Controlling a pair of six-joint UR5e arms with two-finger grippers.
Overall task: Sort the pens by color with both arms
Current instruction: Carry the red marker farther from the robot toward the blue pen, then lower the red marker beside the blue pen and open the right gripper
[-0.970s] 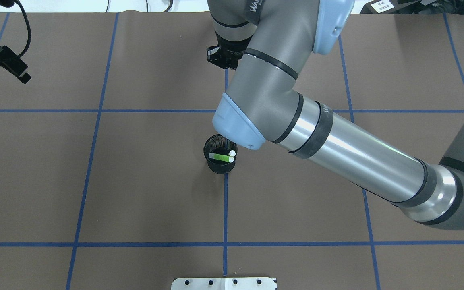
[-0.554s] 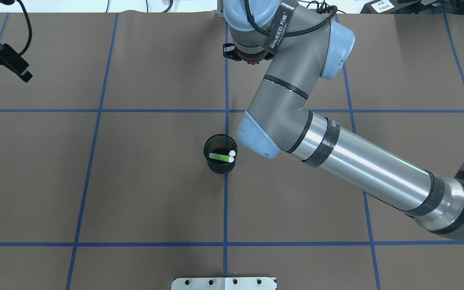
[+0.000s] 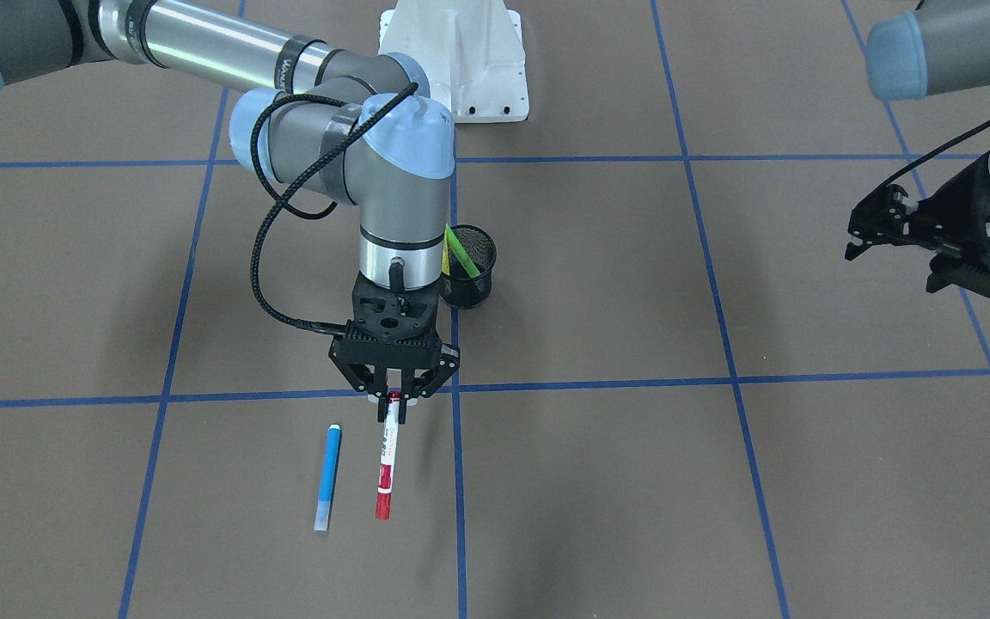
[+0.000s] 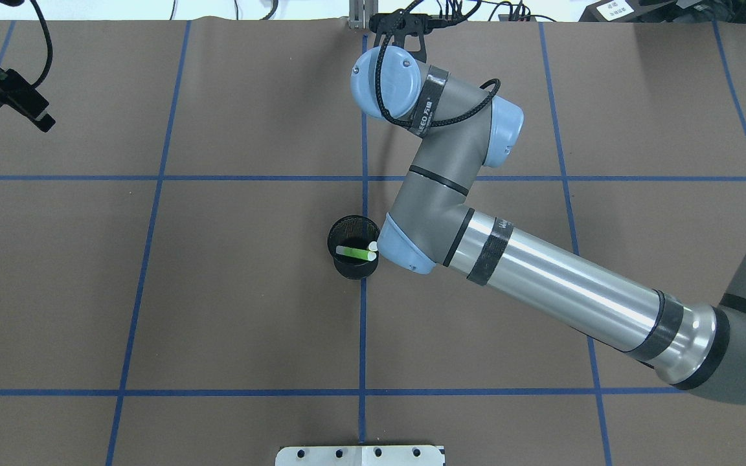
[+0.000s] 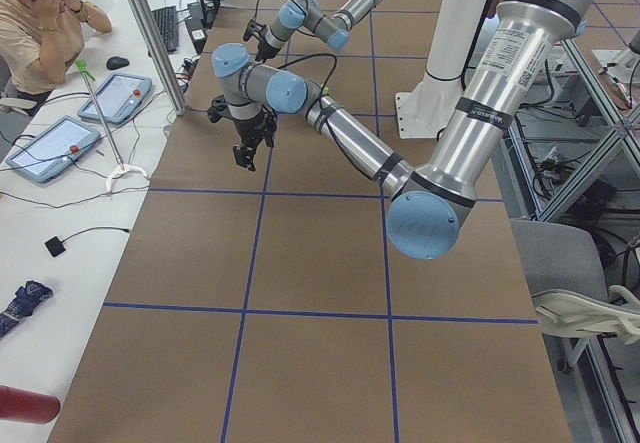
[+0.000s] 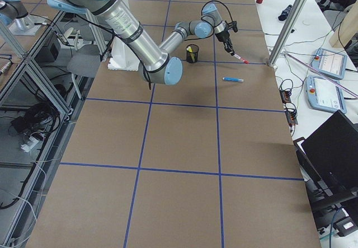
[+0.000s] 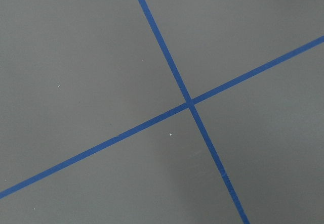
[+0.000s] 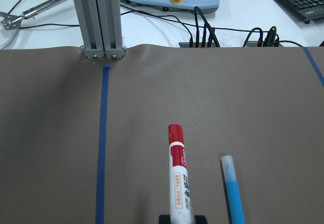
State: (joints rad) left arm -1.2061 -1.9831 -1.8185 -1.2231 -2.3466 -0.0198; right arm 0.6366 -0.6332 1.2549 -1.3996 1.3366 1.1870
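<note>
Step in hand: putting down a pen. My right gripper (image 3: 393, 400) is clamped on the tail end of the red pen (image 3: 386, 464), which runs straight out ahead of the jaws, red cap farthest from me. The side view shows it slanting down toward the mat (image 3: 632, 481); whether the cap touches I cannot tell. The blue pen (image 3: 328, 475) lies flat just to the right of this gripper, nearly parallel to the red one and apart from it. The cup (image 3: 476, 279) stands behind the gripper, toward my base, holding the green pen (image 4: 352, 252) and a second pen, a yellow one.

My left gripper (image 4: 36, 116) hangs far off to the left with nothing in it; its jaws stand wide apart.

Next move, as I judge it: lower until the red pen rests flat, clear of the blue, then part the jaws and lift straight up.

Against the frame a second ago: my right wrist has swung outward and dropped, the arm looming smaller from overhead. Cup, its pens and my left gripper are unmoved.
</note>
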